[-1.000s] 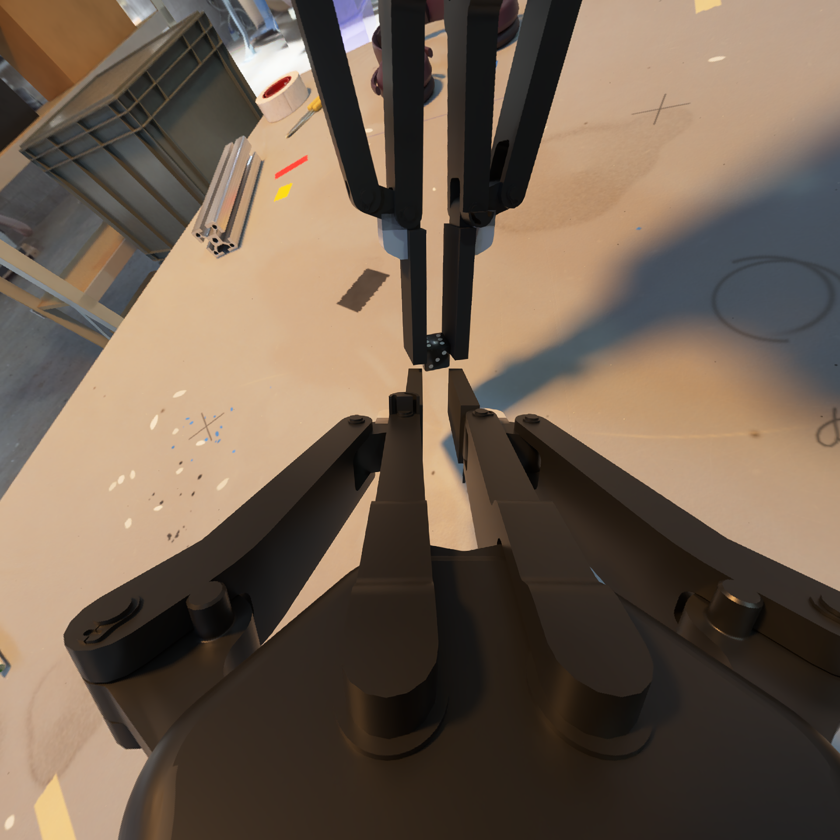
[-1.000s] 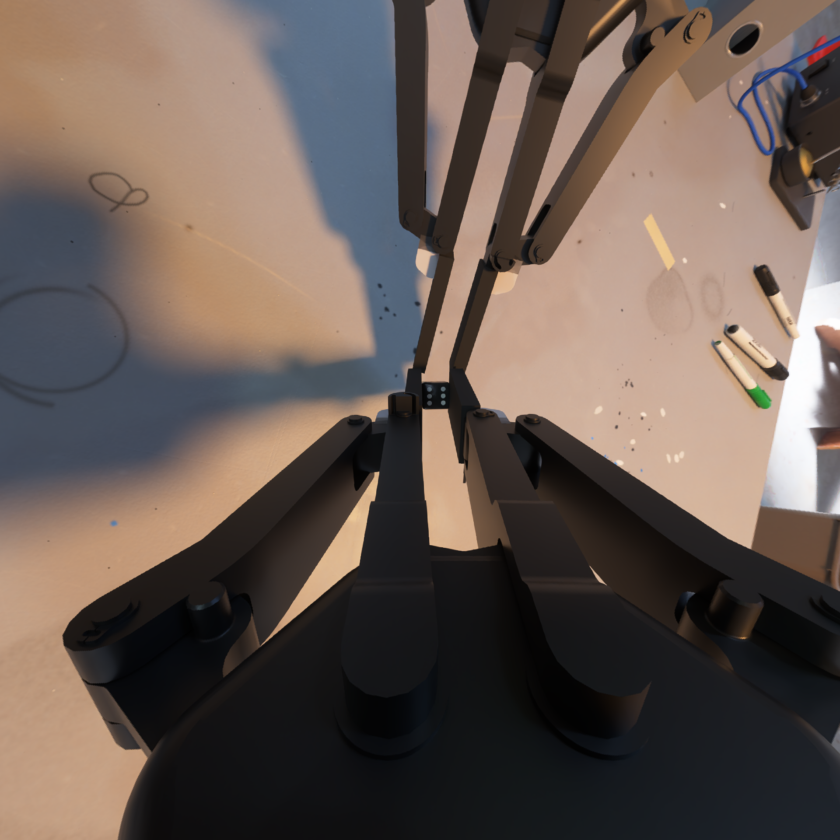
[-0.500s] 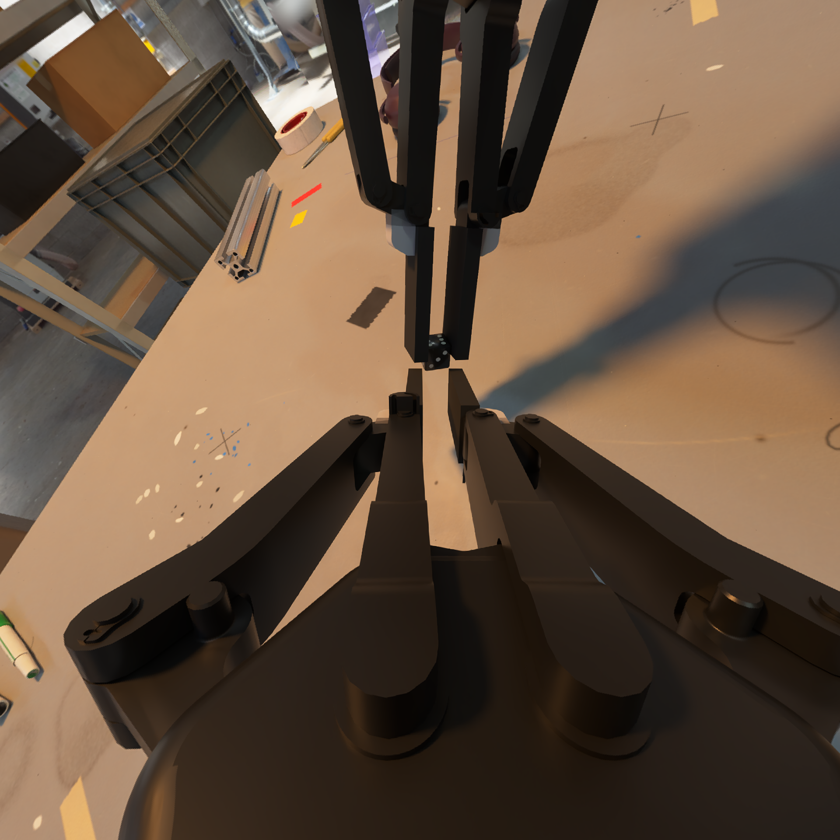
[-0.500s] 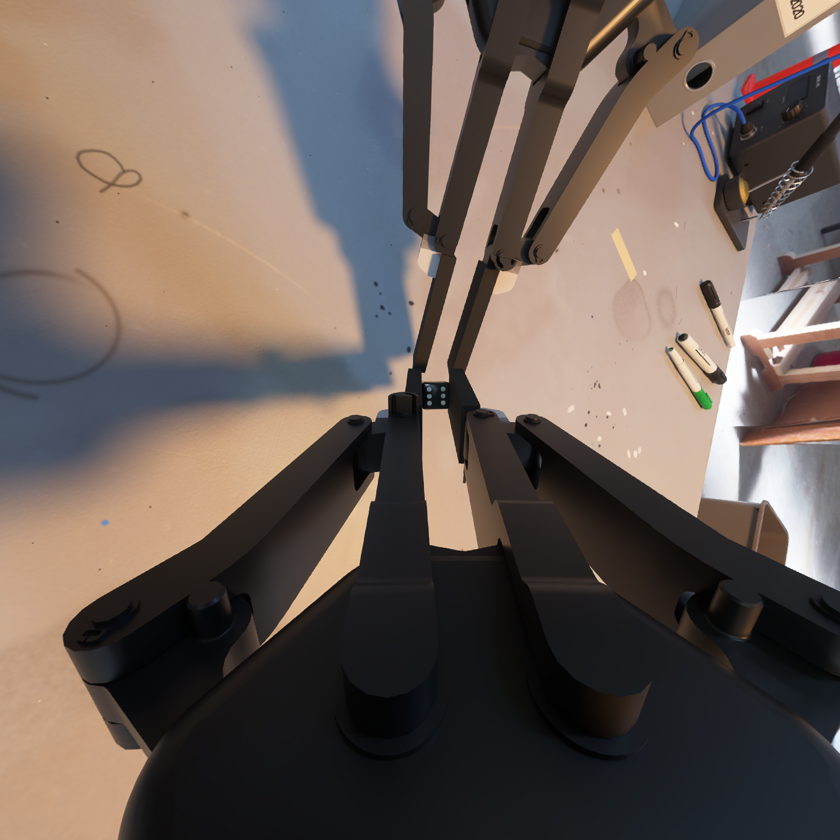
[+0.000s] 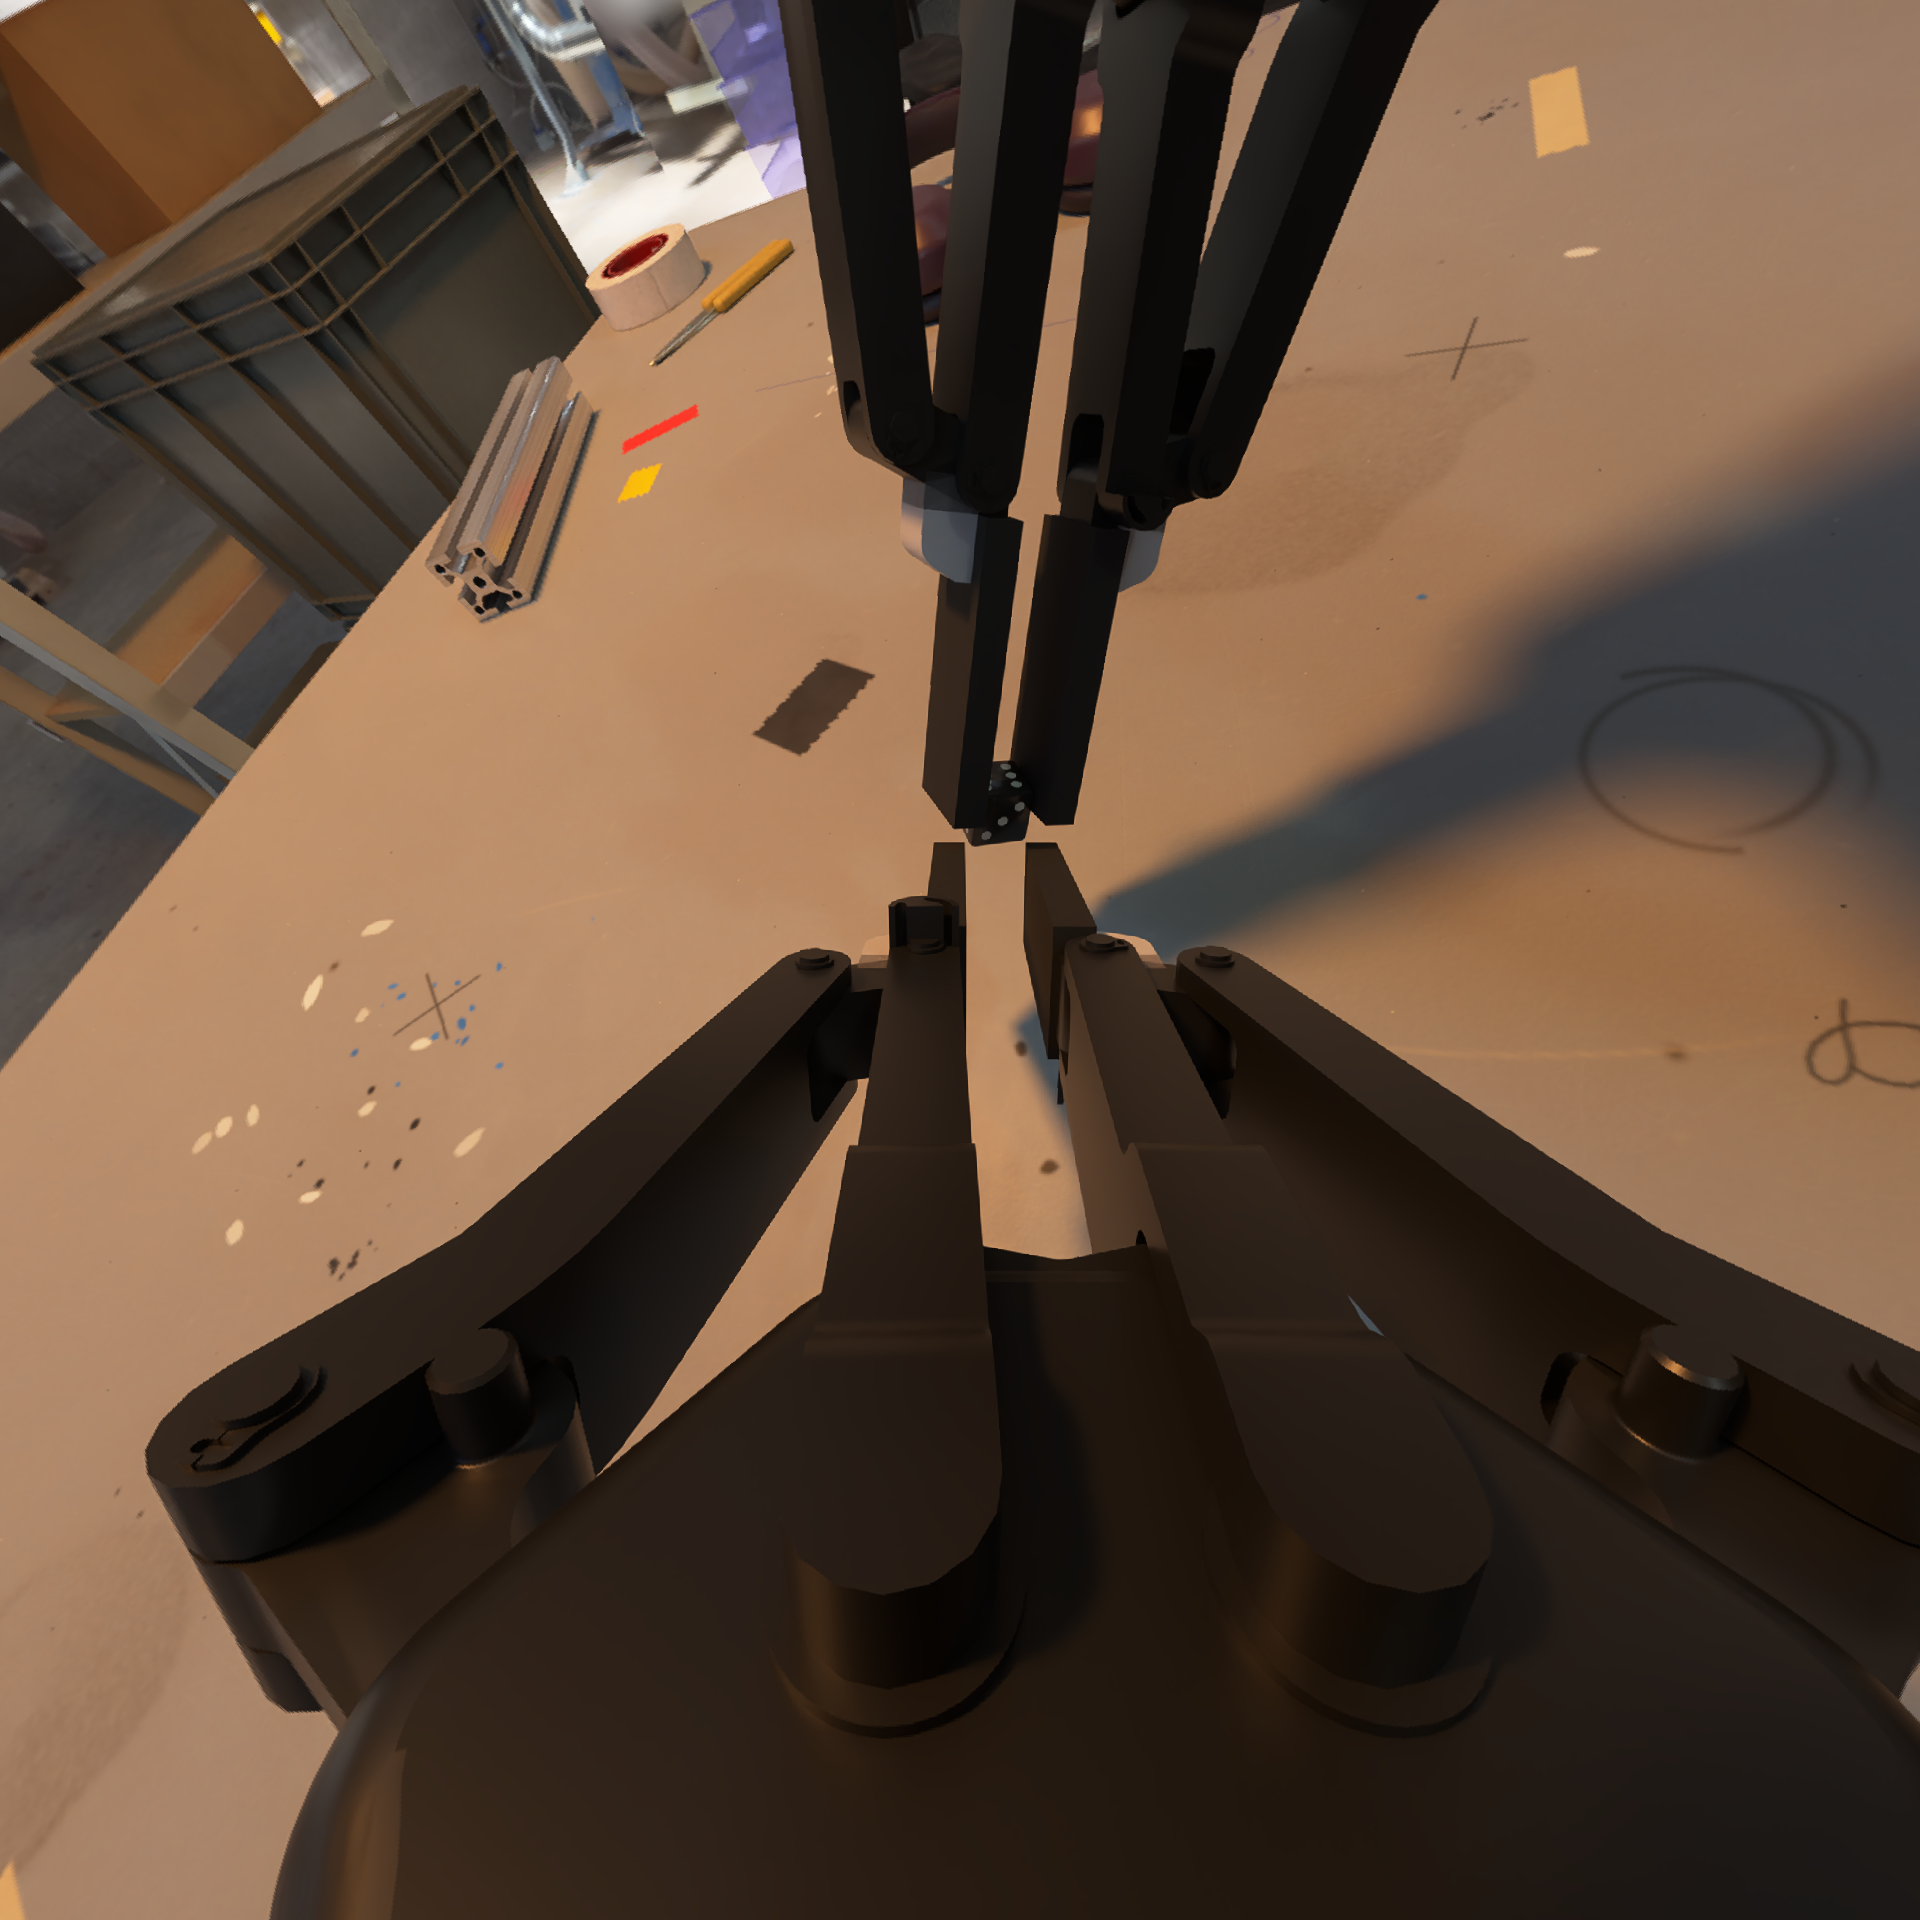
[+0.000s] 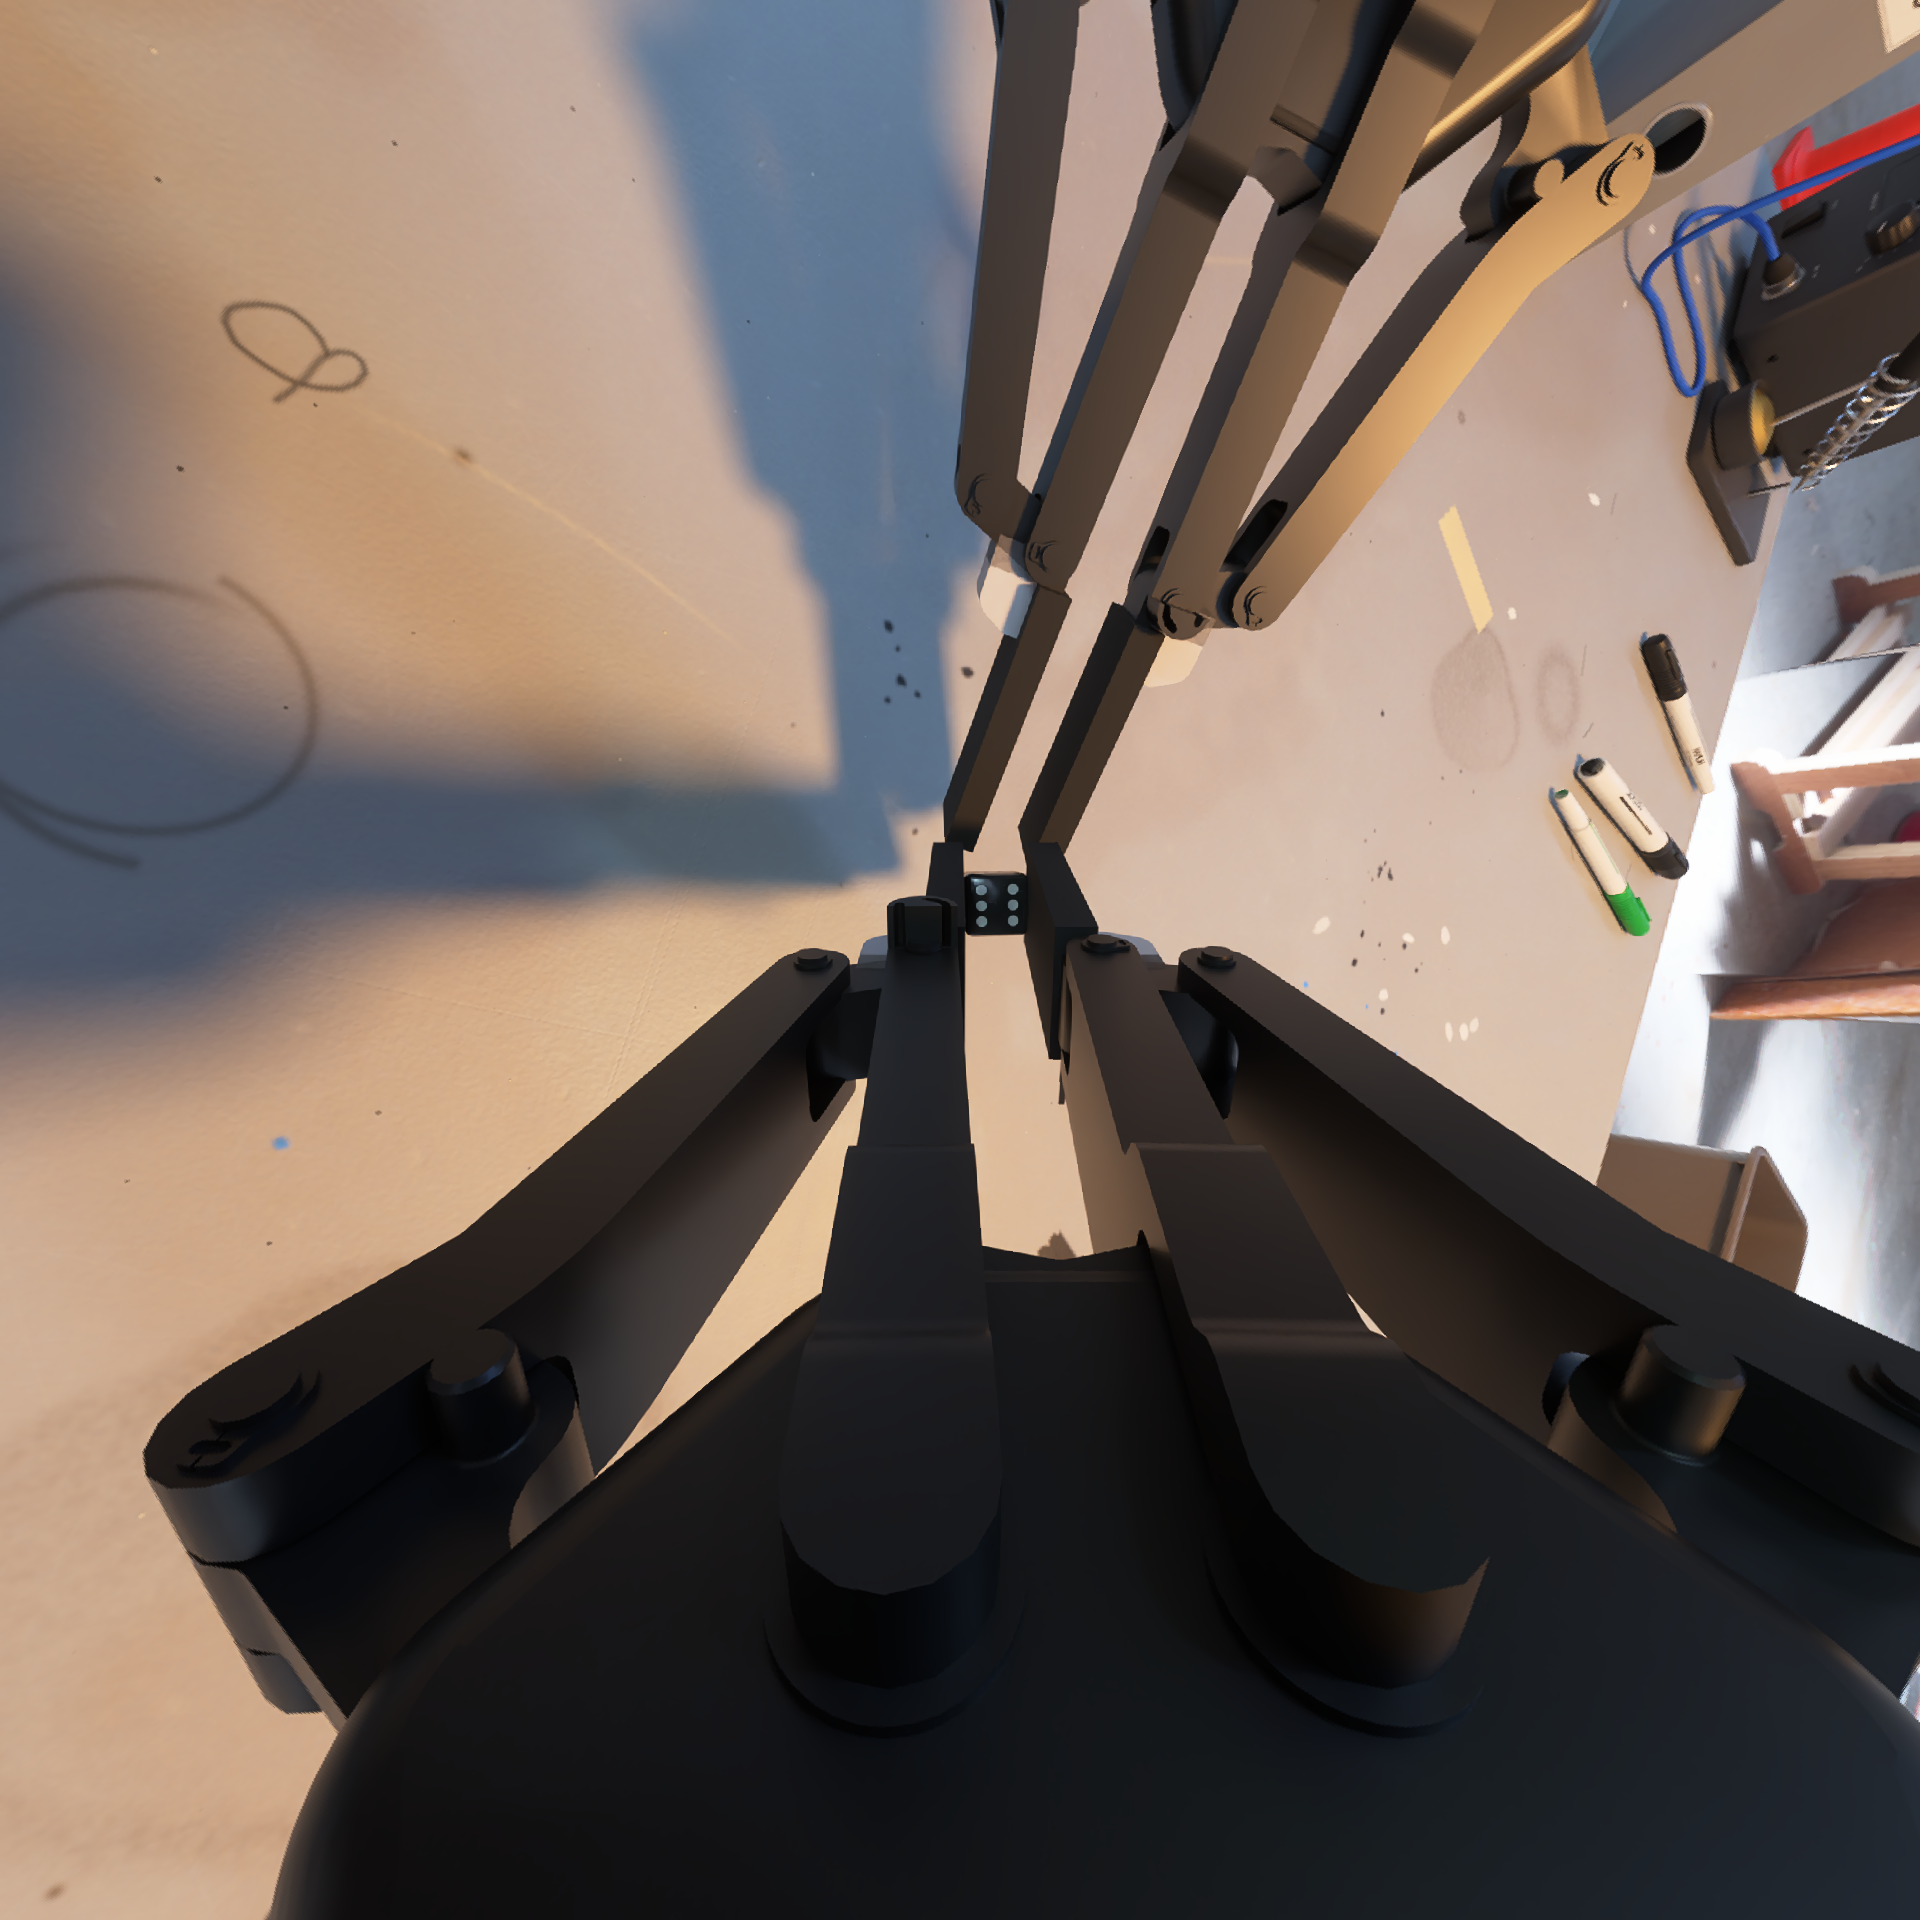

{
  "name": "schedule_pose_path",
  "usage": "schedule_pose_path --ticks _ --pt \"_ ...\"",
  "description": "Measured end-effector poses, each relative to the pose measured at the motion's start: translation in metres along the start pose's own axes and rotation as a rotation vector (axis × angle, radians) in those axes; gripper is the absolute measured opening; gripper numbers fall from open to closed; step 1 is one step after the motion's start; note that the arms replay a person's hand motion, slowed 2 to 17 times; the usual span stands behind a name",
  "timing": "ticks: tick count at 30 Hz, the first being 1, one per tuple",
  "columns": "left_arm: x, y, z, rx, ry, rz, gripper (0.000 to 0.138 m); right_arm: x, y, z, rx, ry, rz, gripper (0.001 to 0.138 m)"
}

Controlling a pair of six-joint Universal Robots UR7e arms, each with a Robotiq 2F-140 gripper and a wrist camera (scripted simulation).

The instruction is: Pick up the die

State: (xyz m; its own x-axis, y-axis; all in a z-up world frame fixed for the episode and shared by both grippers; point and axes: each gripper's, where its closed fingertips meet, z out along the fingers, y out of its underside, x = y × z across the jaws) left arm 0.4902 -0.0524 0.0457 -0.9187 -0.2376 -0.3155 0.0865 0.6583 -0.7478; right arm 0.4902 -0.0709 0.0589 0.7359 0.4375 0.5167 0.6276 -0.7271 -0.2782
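Observation:
The die (image 6: 995, 902) is small and black with white dots. My right gripper (image 6: 995, 883) is shut on the die at its fingertips and holds it above the tan table (image 6: 520, 1039). In the left wrist view the die (image 5: 1000, 805) sits between the right gripper's fingers (image 5: 966, 717), which hang down from above. My left gripper (image 5: 992, 871) is just short of the die and tip to tip with the right gripper. Its jaws stand a narrow gap apart with nothing between them. In the right wrist view its fingers (image 6: 997, 727) reach in from above.
A grey crate (image 5: 301, 343), an aluminium profile (image 5: 514, 499), a tape roll (image 5: 644, 275) and a screwdriver (image 5: 727, 296) lie at the far left. Marker pens (image 6: 1621, 831) and a black device with a blue cable (image 6: 1829, 332) lie near the right table edge.
The right wrist view has shifted, so more of the floor past the right table edge shows. The die stays between the right gripper's fingers.

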Motion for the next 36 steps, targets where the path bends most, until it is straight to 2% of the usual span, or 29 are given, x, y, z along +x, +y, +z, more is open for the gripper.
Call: schedule_pose_path --ticks 9,21,36 --pt "-0.001 -0.003 0.0 0.004 0.028 -0.044 0.016 0.002 0.0 -0.003 -0.003 -0.057 0.041 0.016" --pt "0.0 -0.008 -0.002 0.014 0.043 -0.058 0.016 0.003 0.0 -0.008 -0.008 -0.169 0.108 0.016" --pt "0.0 -0.01 -0.002 0.017 0.063 -0.092 0.016 0.004 0.0 -0.01 -0.054 -0.222 0.09 0.016"
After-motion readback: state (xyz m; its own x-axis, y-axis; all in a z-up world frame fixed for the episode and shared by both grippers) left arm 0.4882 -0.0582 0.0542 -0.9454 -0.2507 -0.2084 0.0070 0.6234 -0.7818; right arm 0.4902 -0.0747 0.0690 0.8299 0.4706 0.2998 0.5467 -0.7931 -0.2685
